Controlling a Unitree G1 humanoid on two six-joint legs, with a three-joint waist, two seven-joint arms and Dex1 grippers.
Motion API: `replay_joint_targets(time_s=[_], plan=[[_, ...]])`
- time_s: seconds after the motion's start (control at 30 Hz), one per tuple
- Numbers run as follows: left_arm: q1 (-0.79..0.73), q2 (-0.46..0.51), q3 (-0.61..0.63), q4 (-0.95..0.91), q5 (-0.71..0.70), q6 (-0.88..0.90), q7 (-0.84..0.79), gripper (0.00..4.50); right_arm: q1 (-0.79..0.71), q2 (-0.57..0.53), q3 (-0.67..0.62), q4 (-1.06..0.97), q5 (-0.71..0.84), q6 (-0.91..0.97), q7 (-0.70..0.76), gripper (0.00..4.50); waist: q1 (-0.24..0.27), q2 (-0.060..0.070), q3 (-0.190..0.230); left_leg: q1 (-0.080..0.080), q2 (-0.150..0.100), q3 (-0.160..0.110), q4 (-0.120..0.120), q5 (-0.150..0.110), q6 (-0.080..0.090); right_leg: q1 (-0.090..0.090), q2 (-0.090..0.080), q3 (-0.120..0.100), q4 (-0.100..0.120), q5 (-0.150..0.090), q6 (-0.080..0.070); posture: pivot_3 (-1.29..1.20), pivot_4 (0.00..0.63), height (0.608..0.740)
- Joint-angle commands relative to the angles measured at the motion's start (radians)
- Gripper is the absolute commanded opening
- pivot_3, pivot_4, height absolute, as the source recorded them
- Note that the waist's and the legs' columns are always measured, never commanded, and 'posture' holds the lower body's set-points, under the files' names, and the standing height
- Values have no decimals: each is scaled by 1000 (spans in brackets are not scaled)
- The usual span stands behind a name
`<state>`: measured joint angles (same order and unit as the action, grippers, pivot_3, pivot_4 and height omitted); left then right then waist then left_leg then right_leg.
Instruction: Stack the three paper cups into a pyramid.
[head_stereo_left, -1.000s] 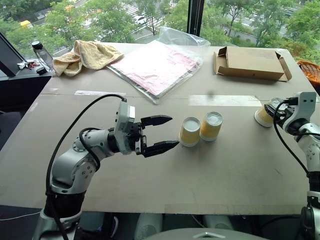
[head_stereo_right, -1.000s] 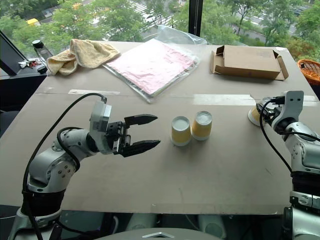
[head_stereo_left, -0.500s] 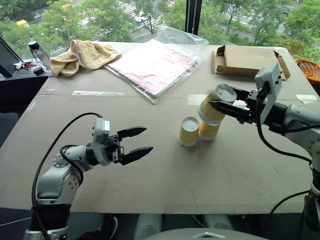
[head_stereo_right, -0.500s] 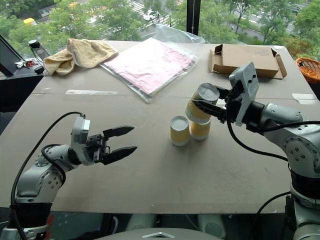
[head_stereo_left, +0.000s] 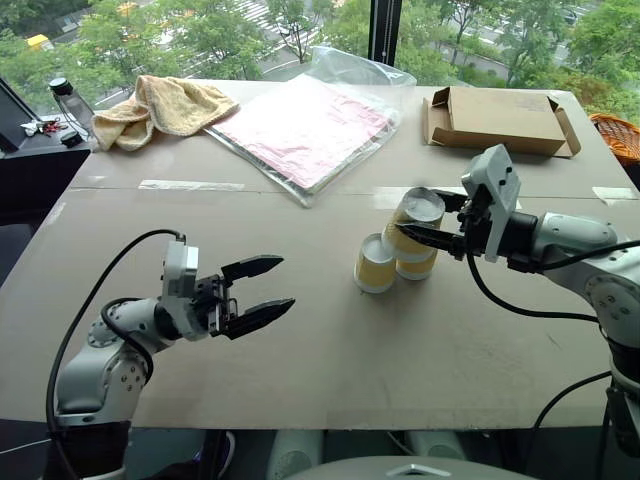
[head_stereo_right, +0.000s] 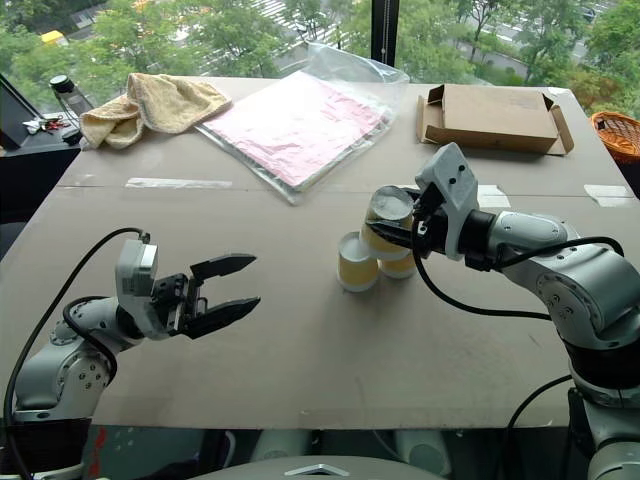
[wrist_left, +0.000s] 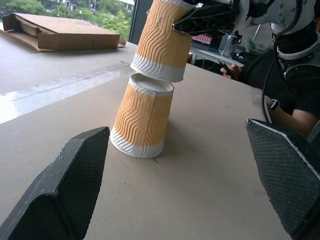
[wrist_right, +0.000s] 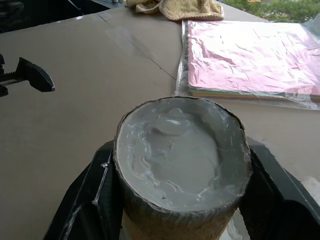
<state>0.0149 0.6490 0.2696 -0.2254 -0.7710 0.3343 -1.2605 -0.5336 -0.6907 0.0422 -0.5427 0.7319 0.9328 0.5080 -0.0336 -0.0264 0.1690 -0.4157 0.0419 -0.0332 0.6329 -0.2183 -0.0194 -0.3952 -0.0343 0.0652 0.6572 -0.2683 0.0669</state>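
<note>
- Head views: my right end effector (head_stereo_left: 432, 215) grasps the top cup (head_stereo_left: 413, 222) upside down, tilted, over the two base cups (head_stereo_left: 376, 263) standing side by side mid-tabletop (head_stereo_left: 330, 350), so it can bridge both.
- Left wrist view: the top cup (wrist_left: 162, 40) just meets a base cup (wrist_left: 141, 116); its rim looks partly lifted, not seated.
- Right wrist view: fingers (wrist_right: 87, 200) flank the cup's white base (wrist_right: 182, 152).
- My left end effector (head_stereo_left: 256, 289) waits released, well apart.

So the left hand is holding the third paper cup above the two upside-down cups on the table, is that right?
Not quite: the right hand holds the third paper cup above the two upside-down cups on the table; the left eye view shows the left hand open and empty.
</note>
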Motion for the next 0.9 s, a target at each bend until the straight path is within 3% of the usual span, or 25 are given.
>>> replay_joint_targets(time_s=[0.03, 0.2, 0.37, 0.57, 0.67, 0.9], plan=[[5, 0, 48, -26, -48, -4, 0, 4500, -15, -8, -36, -29, 1, -4, 9, 4459, 0, 0, 0, 0, 0, 0, 0, 0, 0, 0, 0, 0, 0, 0, 0, 0, 150, 740], [-19, -17, 68, -21, -95, 39, 50, 4500, -4, -26, -156, -76, 60, -21, 21, 4459, 3, 0, 0, -1, 0, 0, 0, 0, 0, 0, 0, 0, 0, 0, 0, 0, 150, 740], [-56, -36, 69, -29, -133, 67, 96, 4500, 125, -51, -336, -129, 132, -87, 83, 4459, 13, -1, 0, -1, 0, 0, 0, 0, 0, 0, 0, 0, 0, 0, 0, 0, 150, 740], [-45, -64, 61, -12, -117, 79, 158, 4500, 421, -43, -540, -152, 145, -187, 162, 4459, 21, -1, 0, 0, 0, 0, 0, 0, 0, 1, 0, 0, 0, 0, 0, 0, 150, 740], [-38, -65, 37, 38, -32, 53, 210, 4500, 612, -8, -618, -136, 82, -282, 219, 4459, 21, -2, -1, 0, 0, 0, 1, 0, 0, 2, 0, 0, 0, 0, 0, 0, 150, 740], [30, 9, 15, 169, 137, -42, 152, 4500, 975, 60, -665, -42, -106, -534, 364, 4459, 16, -3, -2, 2, 0, 0, 1, 0, 0, 3, 1, 1, 1, 0, 0, 0, 150, 740]])
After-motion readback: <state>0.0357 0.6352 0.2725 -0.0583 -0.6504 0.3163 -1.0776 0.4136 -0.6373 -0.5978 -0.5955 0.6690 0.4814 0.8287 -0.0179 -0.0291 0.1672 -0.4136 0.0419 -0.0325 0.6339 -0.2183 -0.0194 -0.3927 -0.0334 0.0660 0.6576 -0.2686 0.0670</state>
